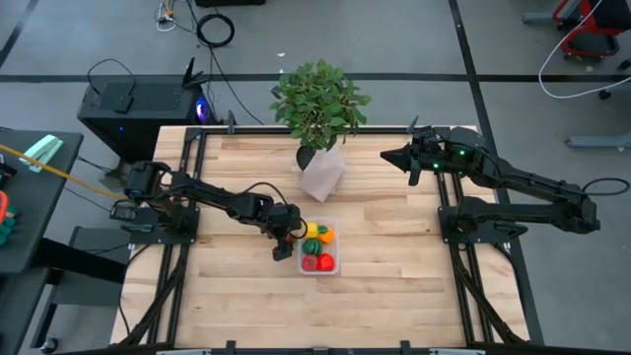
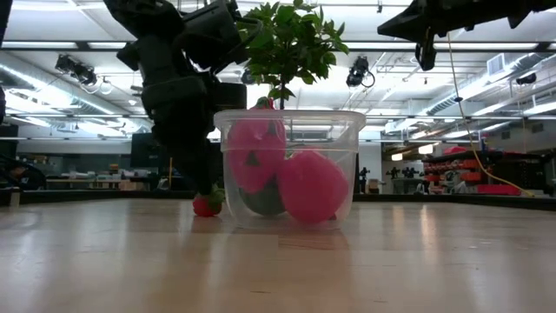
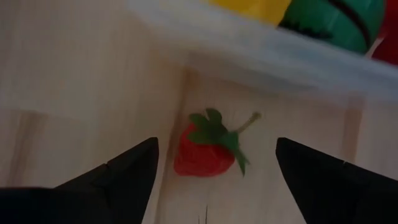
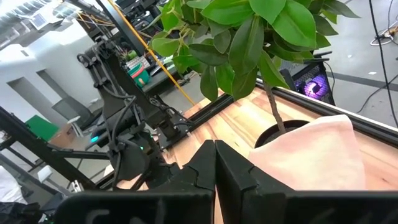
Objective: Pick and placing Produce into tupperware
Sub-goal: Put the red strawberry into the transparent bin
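Note:
A small red strawberry [image 3: 204, 152] with green leaves lies on the wooden table just left of the clear tupperware [image 1: 330, 264]. In the low view the strawberry [image 2: 207, 204] rests on the table beside the tub [image 2: 347, 165]. The tub holds several toy produce pieces: yellow, orange, green and red ones [image 1: 317, 248]. My left gripper [image 1: 285, 244] hovers open above the strawberry, one finger on either side of it, touching nothing. My right gripper [image 4: 214, 163] is shut and held high at the table's far right, near the potted plant.
A leafy potted plant [image 1: 319, 99] in a pale wrapped pot [image 1: 323, 170] stands at the table's far middle. Bare wood lies in front of the tub and to its right. The right arm [image 1: 513, 182] stretches over the table's right side.

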`<state>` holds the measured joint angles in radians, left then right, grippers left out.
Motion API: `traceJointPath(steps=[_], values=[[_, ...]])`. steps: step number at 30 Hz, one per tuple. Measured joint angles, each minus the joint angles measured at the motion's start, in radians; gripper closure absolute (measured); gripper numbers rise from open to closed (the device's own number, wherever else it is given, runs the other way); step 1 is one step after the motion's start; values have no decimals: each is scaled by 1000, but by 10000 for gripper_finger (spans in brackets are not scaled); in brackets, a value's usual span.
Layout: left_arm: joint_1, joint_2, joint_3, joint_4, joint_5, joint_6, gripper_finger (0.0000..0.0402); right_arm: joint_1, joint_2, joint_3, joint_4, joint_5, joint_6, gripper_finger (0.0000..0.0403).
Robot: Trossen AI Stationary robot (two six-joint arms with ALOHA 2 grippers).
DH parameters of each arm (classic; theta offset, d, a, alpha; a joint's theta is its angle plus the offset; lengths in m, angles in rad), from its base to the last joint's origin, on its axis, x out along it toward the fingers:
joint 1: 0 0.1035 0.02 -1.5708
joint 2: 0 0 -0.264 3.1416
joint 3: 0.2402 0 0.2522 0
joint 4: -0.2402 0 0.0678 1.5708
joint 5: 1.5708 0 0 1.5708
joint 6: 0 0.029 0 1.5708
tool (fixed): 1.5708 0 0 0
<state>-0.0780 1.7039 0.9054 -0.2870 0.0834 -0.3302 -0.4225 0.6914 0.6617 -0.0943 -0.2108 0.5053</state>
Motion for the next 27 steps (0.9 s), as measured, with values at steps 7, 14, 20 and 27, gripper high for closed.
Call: traceJointPath(steps=[7, 14, 20, 27], values=[[0, 0, 0, 6, 0, 1, 75, 0, 0, 0, -3, 0, -2, 396], [-5, 0, 0, 5, 2, 1, 96, 0, 0, 0, -3, 0, -3, 395], [-5, 0, 0, 5, 2, 2, 127, 0, 0, 0, -3, 0, -7, 396], [-5, 0, 0, 5, 2, 4, 174, 0, 0, 0, -3, 0, -9, 396]])
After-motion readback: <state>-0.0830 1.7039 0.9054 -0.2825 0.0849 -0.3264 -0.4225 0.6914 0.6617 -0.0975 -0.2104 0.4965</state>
